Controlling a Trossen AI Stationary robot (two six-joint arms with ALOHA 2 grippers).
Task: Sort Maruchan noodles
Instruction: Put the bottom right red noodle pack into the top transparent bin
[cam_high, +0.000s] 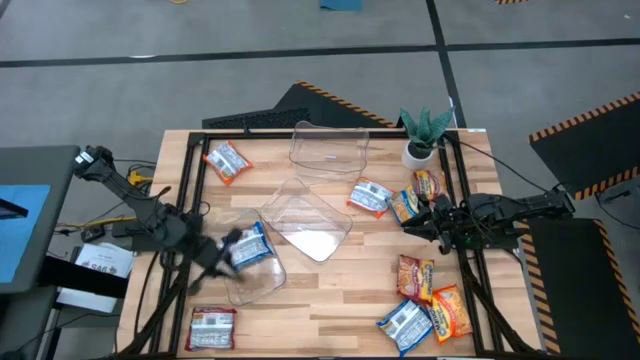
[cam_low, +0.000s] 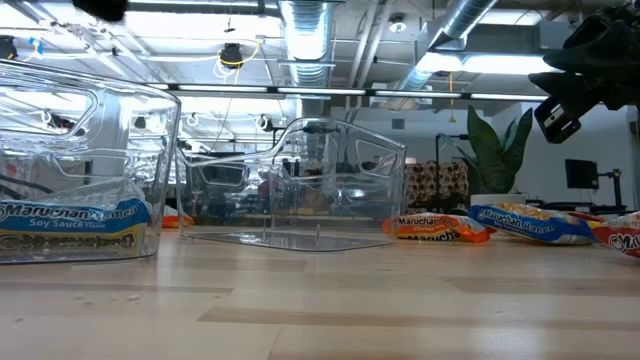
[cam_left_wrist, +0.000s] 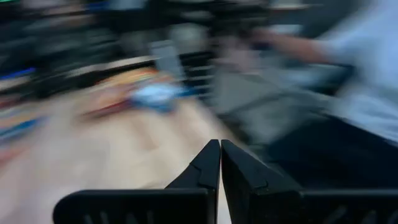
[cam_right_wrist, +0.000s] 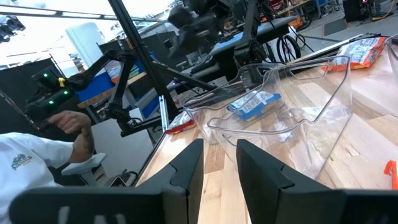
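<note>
At the table's near edge in the high view, a red-and-white crinkly ramen packet lies flat on the left, and a blue-and-white packet sits just beside an orange-yellow packet on the right, with another orange packet a little farther in.

Next in, a clear plastic bin at the left holds one blue-and-white Maruchan packet, seen through its wall in the low view. The left gripper hangs over this bin beside that packet; its dark fingers are pressed together with nothing between them.

At mid-table, a second clear bin, set at an angle, appears to hold nothing. To its right lie a blue-and-white packet and two orange packets. The right gripper hovers just beside these, fingers slightly parted and holding nothing.

Toward the far edge, a third clear bin stands, also with no packet visible in it. A red-and-white packet rests at far left, and a small potted green plant at far right.
</note>
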